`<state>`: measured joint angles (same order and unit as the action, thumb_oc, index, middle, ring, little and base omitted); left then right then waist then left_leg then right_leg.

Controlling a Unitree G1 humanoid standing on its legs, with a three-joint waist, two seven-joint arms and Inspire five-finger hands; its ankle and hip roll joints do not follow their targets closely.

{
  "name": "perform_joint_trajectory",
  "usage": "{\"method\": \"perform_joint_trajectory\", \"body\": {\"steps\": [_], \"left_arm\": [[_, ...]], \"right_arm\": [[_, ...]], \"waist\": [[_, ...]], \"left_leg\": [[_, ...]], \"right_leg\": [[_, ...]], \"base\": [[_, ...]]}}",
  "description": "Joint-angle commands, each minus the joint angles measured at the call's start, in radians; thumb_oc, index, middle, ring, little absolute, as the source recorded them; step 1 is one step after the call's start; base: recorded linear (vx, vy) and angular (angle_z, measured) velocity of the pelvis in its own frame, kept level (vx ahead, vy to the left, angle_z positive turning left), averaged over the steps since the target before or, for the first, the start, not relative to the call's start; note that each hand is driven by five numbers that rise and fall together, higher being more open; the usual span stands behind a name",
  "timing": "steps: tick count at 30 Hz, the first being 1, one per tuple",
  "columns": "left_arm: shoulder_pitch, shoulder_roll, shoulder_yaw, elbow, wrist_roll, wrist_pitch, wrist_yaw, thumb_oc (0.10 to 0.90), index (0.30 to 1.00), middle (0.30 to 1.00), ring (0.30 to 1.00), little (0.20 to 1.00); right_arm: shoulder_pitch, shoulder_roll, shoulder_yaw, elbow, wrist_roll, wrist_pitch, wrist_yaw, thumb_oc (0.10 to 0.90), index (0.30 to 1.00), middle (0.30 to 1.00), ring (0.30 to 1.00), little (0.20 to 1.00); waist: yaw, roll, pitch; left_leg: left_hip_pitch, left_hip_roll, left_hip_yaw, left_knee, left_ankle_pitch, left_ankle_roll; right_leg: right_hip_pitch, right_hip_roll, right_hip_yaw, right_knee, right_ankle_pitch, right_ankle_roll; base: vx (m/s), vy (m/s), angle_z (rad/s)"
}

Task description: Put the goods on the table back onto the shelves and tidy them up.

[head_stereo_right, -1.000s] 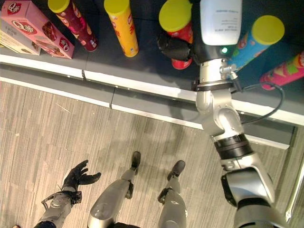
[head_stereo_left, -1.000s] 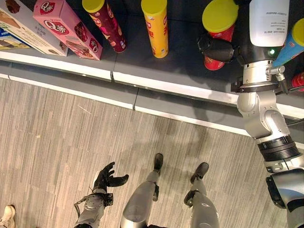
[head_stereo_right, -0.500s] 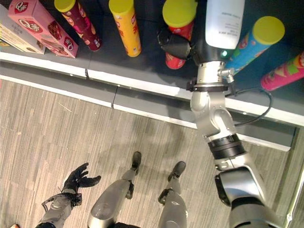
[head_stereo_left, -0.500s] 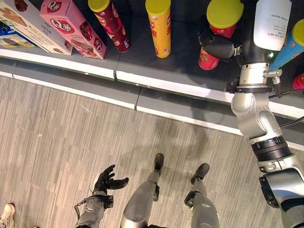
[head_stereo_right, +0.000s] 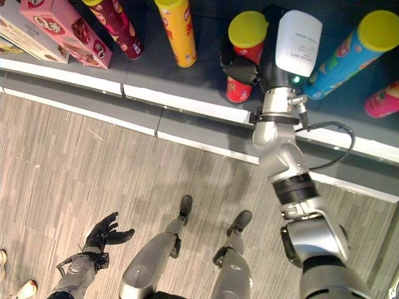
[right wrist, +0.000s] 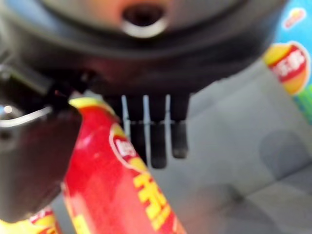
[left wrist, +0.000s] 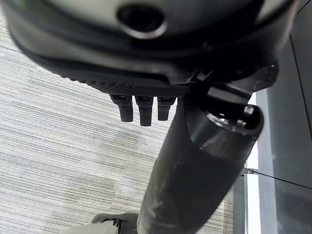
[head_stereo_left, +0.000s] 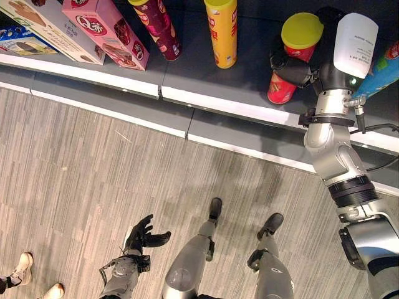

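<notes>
**Red can tips into place on the shelf**

Lowered and leaning now, the red cylindrical snack can with the yellow-green lid (head_stereo_left: 290, 59) sits with its base on the dark grey shelf (head_stereo_left: 249, 75) in the upper right of the frame, where a second ago it hung nearer upright. The whole view has slid too, so some of that shift is the camera's.

The right hand (head_stereo_left: 299, 67) is against the can's side, thumb on one flank and fingers straight along the other in its wrist view; whether it grips or merely steadies I cannot tell. It looks like the setting-down step, release still to come.

To its left stand a yellow tube (head_stereo_left: 222, 31), a maroon tube (head_stereo_left: 157, 26) and a pink carton (head_stereo_left: 106, 30); a blue tube (head_stereo_right: 349, 53) leans to its right.

The left hand (head_stereo_left: 140, 235) hangs low with loosely spread fingers, idle over the grey striped floor (head_stereo_left: 93, 168).
</notes>
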<state>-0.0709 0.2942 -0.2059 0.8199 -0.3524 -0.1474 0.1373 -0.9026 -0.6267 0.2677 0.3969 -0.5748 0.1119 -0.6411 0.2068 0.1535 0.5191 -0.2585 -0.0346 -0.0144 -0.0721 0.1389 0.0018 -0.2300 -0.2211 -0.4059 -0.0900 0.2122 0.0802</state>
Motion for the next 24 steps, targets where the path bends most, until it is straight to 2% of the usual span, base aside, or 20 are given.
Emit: {"method": "perform_joint_trajectory", "body": {"steps": [1, 8, 24], "left_arm": [[0.033, 0.073, -0.073, 0.042, 0.007, -0.022, 0.017, 0.8, 0.9, 0.9, 0.9, 0.9], [0.03, 0.072, -0.063, 0.063, 0.004, -0.015, 0.004, 0.8, 0.9, 0.9, 0.9, 0.9], [0.017, 0.07, -0.074, 0.078, 0.001, -0.017, 0.01, 0.8, 0.9, 0.9, 0.9, 0.9]], "right_arm": [[-0.203, -0.052, 0.031, -0.017, -0.005, -0.013, -0.072, 0.4, 0.3, 0.3, 0.3, 0.3], [-0.182, -0.096, -0.003, -0.034, -0.006, -0.002, -0.092, 0.4, 0.3, 0.3, 0.3, 0.3], [-0.197, -0.093, -0.006, 0.006, 0.028, 0.0, -0.118, 0.4, 0.3, 0.3, 0.3, 0.3]], "waist": [[0.042, 0.002, -0.045], [0.055, 0.014, -0.046], [0.065, 0.024, -0.062]], "left_leg": [[-0.065, -0.009, -0.016, 0.025, -0.019, -0.039], [-0.08, -0.018, -0.029, 0.035, -0.02, -0.04], [-0.083, -0.031, -0.05, 0.026, -0.017, -0.042]], "right_leg": [[0.017, -0.195, -0.001, 0.226, -0.119, 0.148], [0.023, -0.2, -0.019, 0.223, -0.121, 0.148], [0.036, -0.212, -0.042, 0.213, -0.118, 0.152]], "base": [[0.0, 0.0, 0.0], [0.01, -0.007, 0.03], [0.01, 0.003, 0.05]]}}
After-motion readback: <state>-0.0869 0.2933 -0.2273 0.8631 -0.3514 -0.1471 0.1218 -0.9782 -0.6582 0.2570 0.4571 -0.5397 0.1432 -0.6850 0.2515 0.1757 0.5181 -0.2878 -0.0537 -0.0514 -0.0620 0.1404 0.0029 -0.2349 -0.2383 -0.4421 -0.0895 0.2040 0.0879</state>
